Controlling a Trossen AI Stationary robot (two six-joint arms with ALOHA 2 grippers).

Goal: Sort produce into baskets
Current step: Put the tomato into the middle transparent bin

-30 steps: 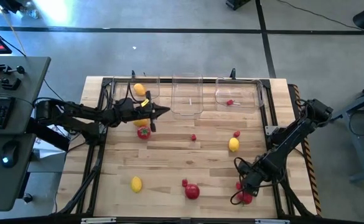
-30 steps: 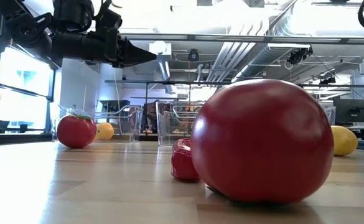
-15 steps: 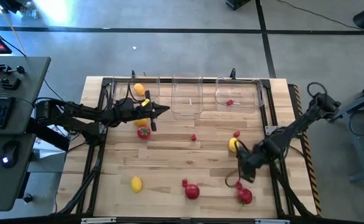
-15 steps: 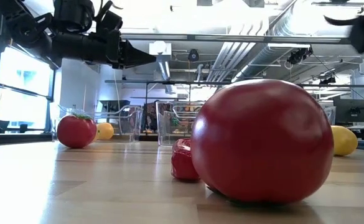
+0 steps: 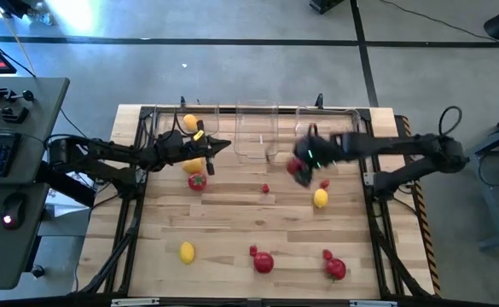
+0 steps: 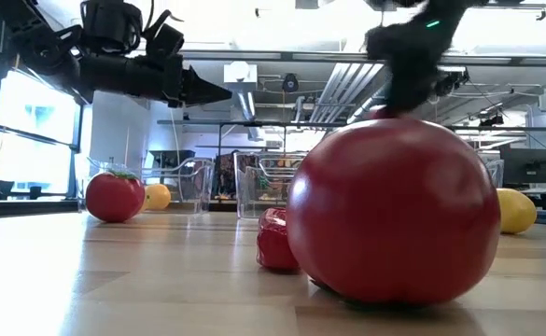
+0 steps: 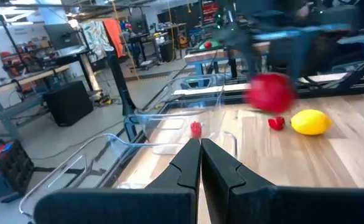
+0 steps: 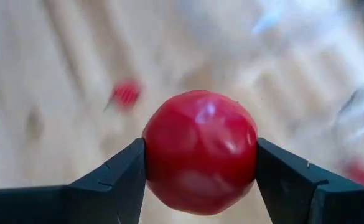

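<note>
Near edge of worktop (image 5: 232, 213): big red fruit (image 5: 264, 262), small berry (image 5: 252, 251), another red fruit (image 5: 335, 269), yellow lemon (image 5: 187, 251). Mid worktop: second lemon (image 5: 320, 198), green-topped tomato (image 5: 197, 181). Right end effector (image 5: 300, 165) clamps round red fruit (image 8: 200, 151) between both fingers, above worktop just short of right basket (image 5: 327, 128). Left end effector (image 5: 223, 145) pinched closed, empty, near left basket (image 5: 185, 130) holding lemon (image 5: 191, 123).

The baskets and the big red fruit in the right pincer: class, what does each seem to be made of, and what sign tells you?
The baskets look like clear, glossy hard plastic: the table shows through their walls and their rims catch light. The big red fruit, clamped in the right pincer, looks like smooth, shiny plastic or rubber, judging by its bright highlights and faint facets; which of the two is unclear.
</note>
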